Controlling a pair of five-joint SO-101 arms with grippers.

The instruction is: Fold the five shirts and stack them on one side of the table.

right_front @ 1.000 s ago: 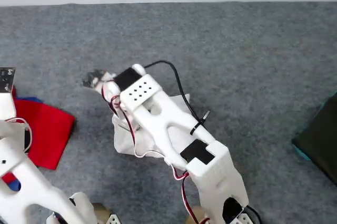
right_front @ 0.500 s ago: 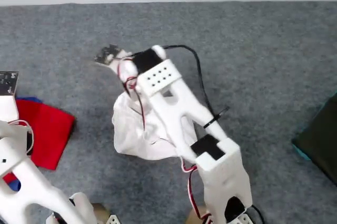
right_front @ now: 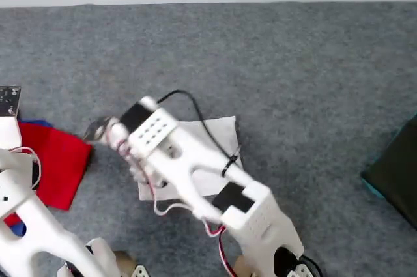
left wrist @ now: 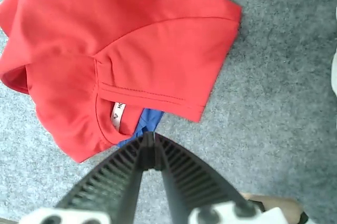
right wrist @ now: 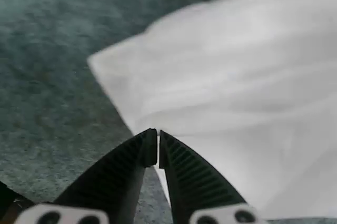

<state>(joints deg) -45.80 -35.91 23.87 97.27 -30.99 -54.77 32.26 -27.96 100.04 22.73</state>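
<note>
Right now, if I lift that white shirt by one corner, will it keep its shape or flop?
Probably flop: the white shirt is thin cloth lying in soft creases, so one lifted corner would likely let the rest sag open. It looks light. Pushed, it may bunch on the rough grey carpet rather than slide.

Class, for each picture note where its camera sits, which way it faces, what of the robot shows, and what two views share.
High view: fixed above the table, facing down; left arm and right arm show, the right over the white shirt.
Left wrist view: on the left arm, facing down past the shut left pincer at the red shirt atop blue cloth.
Right wrist view: on the right arm, facing down past the shut right pincer at the white shirt's edge.
Shared: red shirt, in high and left wrist views.
</note>
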